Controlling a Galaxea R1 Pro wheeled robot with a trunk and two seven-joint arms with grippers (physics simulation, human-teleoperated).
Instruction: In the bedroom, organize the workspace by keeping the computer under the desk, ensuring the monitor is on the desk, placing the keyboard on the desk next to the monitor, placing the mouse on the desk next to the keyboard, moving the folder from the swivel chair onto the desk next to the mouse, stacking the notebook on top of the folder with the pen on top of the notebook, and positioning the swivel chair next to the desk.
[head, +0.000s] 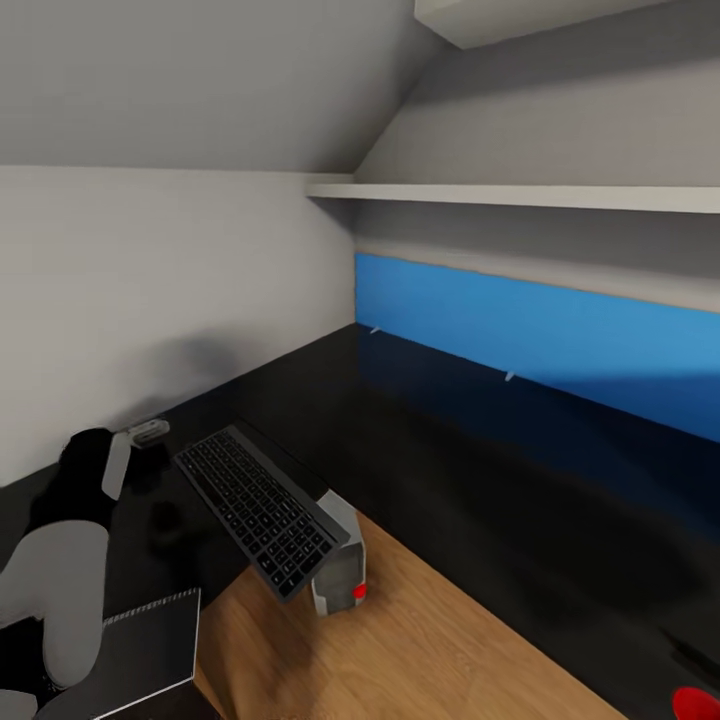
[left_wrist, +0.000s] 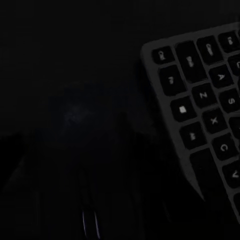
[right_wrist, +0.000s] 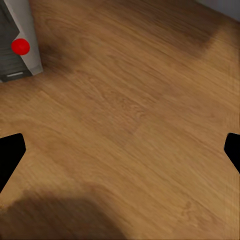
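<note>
The keyboard lies at the near left of the desk, its right end reaching past the black top's edge and over the computer. In the left wrist view the keyboard shows its dark keys and pale rim against the very dark desk surface.

Nearest in the head view, a dark spiral-bound notebook rests at the lower left corner of the desk, just beside the robot's left arm, which reaches forward over the black top. The left gripper's jaws cannot be made out in the dark wrist picture.

The computer, pale grey with a red dot on its front, stands on the wooden floor under the keyboard's overhanging end. In the right wrist view the computer sits at one corner on the wooden floor, and the right gripper hangs above bare boards with its two black fingertips wide apart, holding nothing.

Farther back, the desk's blue back panel runs along the wall under a white shelf.
</note>
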